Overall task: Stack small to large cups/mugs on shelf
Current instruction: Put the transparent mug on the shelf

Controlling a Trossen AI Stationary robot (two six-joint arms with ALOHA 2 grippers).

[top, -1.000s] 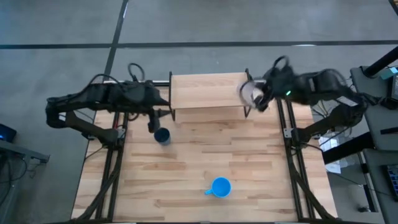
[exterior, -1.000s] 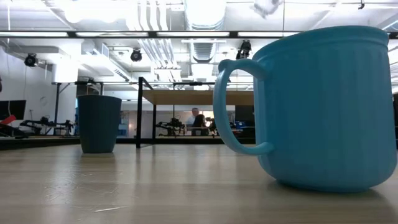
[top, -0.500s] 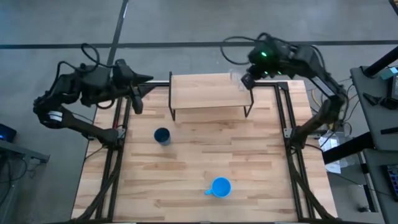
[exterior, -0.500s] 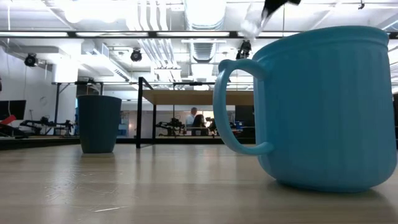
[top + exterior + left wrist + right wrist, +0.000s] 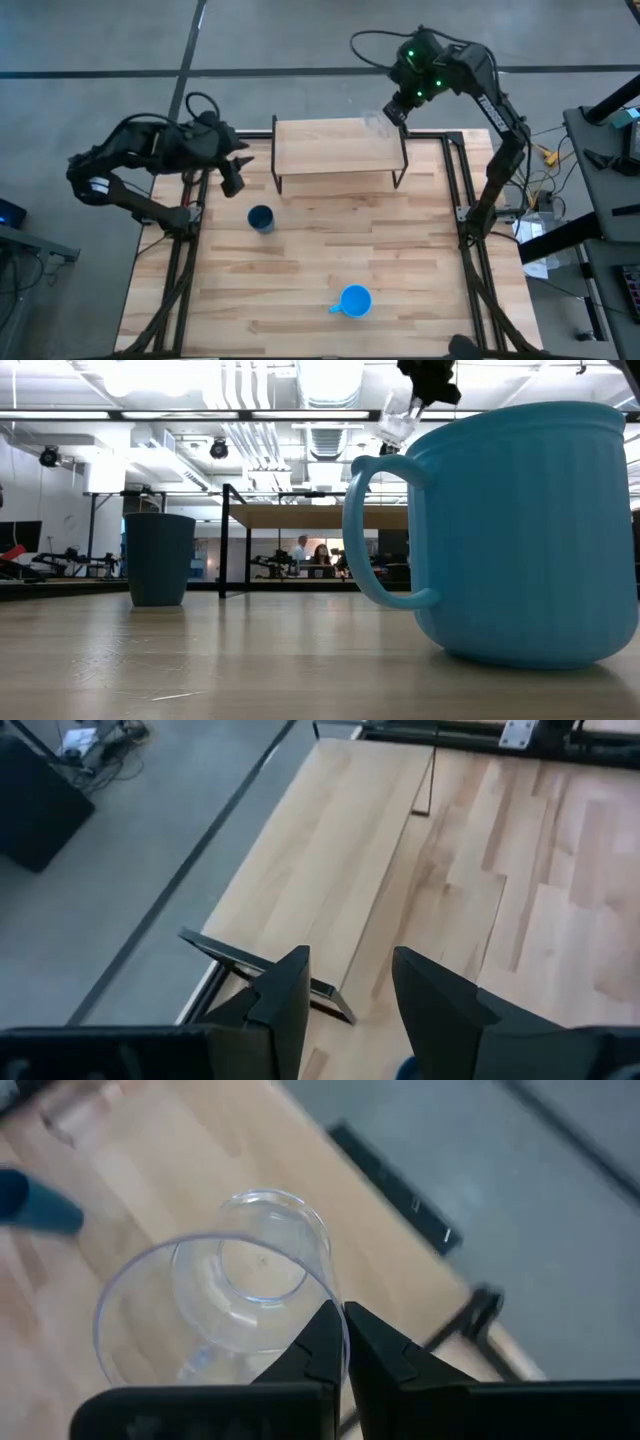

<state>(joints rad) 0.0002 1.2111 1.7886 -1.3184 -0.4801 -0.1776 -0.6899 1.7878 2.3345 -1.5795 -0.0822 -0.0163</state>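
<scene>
The right gripper (image 5: pixel 343 1342) hangs in the air over the far right corner of the shelf (image 5: pixel 335 146). Its fingers pinch the rim of the clear glass (image 5: pixel 225 1302), one inside and one outside, and the glass (image 5: pixel 375 121) hangs above the shelf without touching it. In the low view the glass (image 5: pixel 398 426) is tilted, high over the board. The left gripper (image 5: pixel 350 990) waits beside the left end of the shelf, fingers spread with nothing between them. The navy cup (image 5: pixel 261 218) stands on the table (image 5: pixel 300 270) in front of the shelf's left end. The blue mug (image 5: pixel 353 300) stands near the front edge, well apart from it.
</scene>
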